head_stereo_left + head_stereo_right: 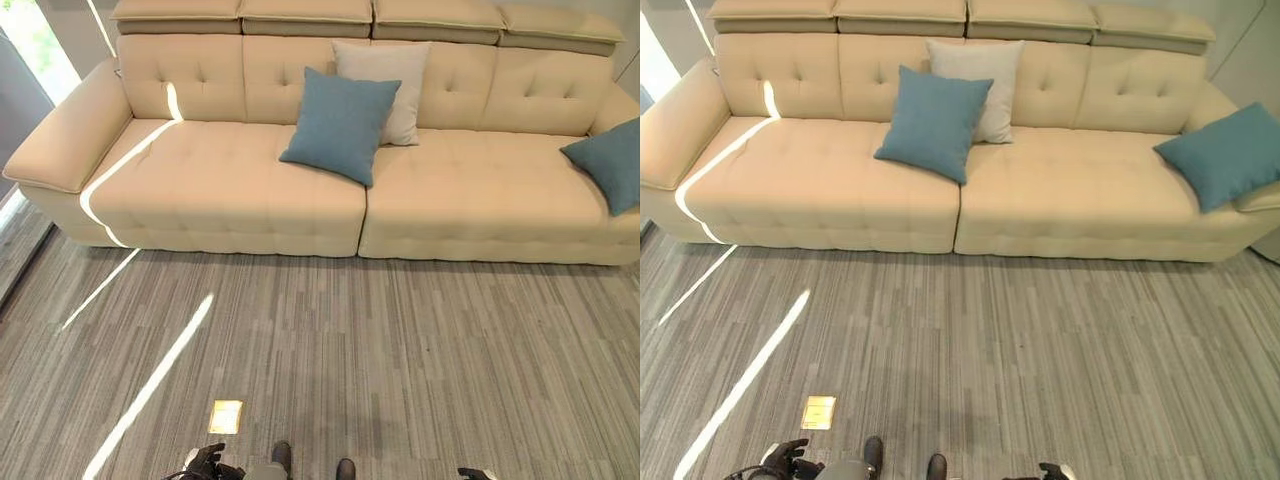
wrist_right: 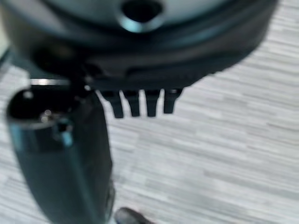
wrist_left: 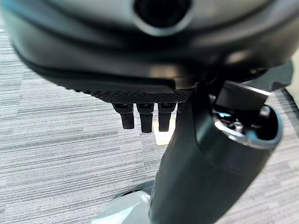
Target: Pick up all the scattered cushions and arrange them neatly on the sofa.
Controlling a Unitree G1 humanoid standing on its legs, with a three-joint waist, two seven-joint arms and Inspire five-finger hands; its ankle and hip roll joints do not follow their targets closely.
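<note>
Three cushions lie on the sofa (image 1: 230, 190), well apart from both hands: a blue cushion (image 1: 341, 124) leaning on a white cushion (image 1: 385, 85) at the middle — and another blue cushion (image 1: 1224, 154) at the right end. The left hand (image 3: 145, 114) and right hand (image 2: 140, 103) hang over grey carpet (image 1: 400, 360), fingers straight, holding nothing.

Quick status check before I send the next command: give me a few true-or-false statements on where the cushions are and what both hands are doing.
1. A blue cushion leans against a white cushion at the middle of the sofa. True.
2. A second blue cushion lies on the carpet. False: it rests at the sofa's right end.
3. The left hand holds a cushion. False: its fingers hang straight over the carpet, holding nothing.
4. The right hand is open and holds nothing. True.
5. A small yellowish plate sits in the carpet. True.
</note>
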